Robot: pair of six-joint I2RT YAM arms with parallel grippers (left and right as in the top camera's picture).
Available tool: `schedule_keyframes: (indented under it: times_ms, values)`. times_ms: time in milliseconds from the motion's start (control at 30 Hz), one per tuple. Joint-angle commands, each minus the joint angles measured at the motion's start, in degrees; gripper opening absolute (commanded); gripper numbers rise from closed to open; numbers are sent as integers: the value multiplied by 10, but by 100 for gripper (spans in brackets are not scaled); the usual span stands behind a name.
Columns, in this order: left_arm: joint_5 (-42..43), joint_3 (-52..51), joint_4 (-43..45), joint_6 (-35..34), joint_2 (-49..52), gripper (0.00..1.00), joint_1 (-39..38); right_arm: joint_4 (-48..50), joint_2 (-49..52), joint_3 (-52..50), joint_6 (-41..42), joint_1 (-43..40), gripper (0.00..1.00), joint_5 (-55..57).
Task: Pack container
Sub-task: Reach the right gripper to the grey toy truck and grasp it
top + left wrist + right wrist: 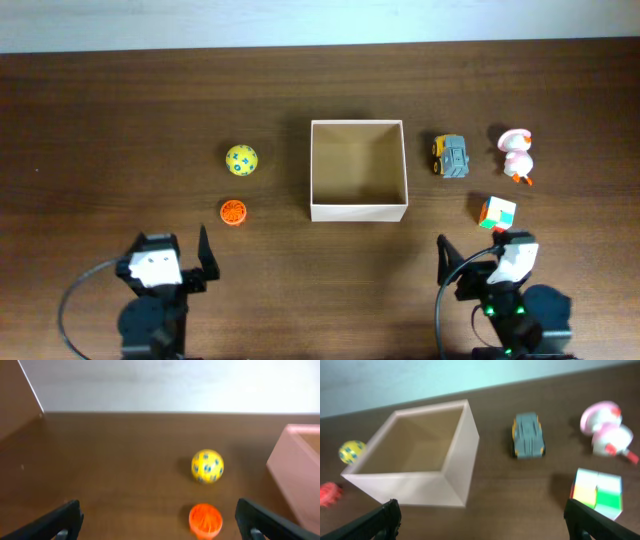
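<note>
The container (358,211), a square shallow box with white outer walls and a tan inside, sits open side up on the dark wooden surface (120,120), about midway between the two arms and farther out than both of them

To the left of the container, well apart from it, lies a yellow ball (241,159) with blue marks, and nearer the arms than the ball rests a small orange toy (234,212); the two are close but not touching. To the right of the container, just beside its wall, stands a grey and yellow toy car (451,156). Farther right lies a pink and white duck toy (516,154), and nearer the arms than the car and the duck sits a multicoloured cube (497,213). All five toys rest on the surface outside the container

The left gripper (157,512) hangs on the near side of the container and to its left, its fingers spread wide with nothing between them, facing the ball and the orange toy. The right gripper (481,507) hangs on the near side and to the right, likewise spread wide and holding nothing, with the container's near right corner and the cube before it
</note>
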Motion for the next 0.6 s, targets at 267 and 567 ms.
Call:
schedule_keyframes:
  times_ms: [267,567]
  values:
    - [7,321,-96,-38,328,99,3,-192,365,373,-87,-4,99,50]
    - [29,525,-205,-38,549,99,7,-349,660,672,-115,-4,99,77]
